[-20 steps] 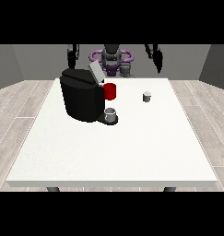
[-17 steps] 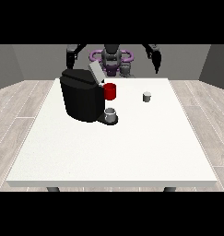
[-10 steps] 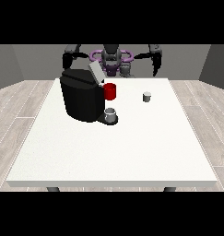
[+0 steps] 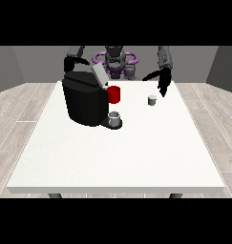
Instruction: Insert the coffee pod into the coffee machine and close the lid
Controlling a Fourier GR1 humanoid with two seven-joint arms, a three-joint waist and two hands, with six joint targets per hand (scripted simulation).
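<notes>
I'm looking at the white table [image 4: 117,157] carrying the coffee machine [image 4: 86,102] with lid raised for loading, while the hand at the view's right [image 4: 163,82] is hovering empty, seemingly relaxed-fingered, at one o'clock of the coffee pod [image 4: 152,100].

A matt white table [image 4: 112,157] with a faintly speckled, smooth top. On it, a coffee machine [image 4: 84,102] in smooth black plastic with a dull sheen; its raised lid [image 4: 99,75] looks like pale grey brushed metal. Beside it, a glossy red part [image 4: 114,94] (plastic, by its look). A small cup [image 4: 115,117] under the spout appears grey and metallic. The coffee pod [image 4: 152,100] is pale grey, matt. The hand at the view's right [image 4: 163,85] is matt black. The floor [image 4: 17,109] shows pale wood-grain planks.
</notes>
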